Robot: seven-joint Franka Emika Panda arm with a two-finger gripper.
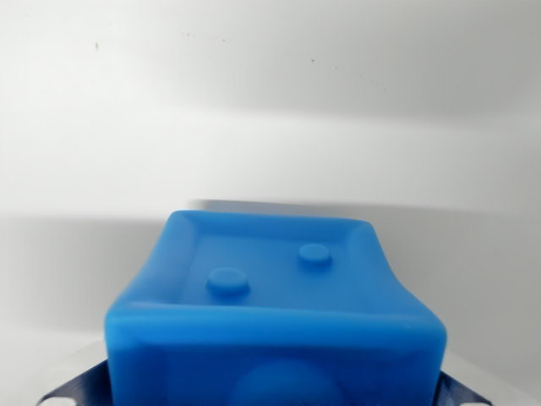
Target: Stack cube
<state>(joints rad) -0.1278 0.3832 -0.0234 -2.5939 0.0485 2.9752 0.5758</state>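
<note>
White surface [270, 101], glossy studded blue cube [275, 313]

One blue cube [275, 313] with two round studs [228, 280].

Only dark blue tool [275, 397] parts show at both bottom corners; each bears a pale spot.

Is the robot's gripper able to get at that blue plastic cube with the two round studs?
Probably yes. The blue plastic cube fills the bottom of the wrist view, right by the camera, with nothing in front of it. Dark gripper parts flank it, but whether they already hold it cannot be seen.
</note>
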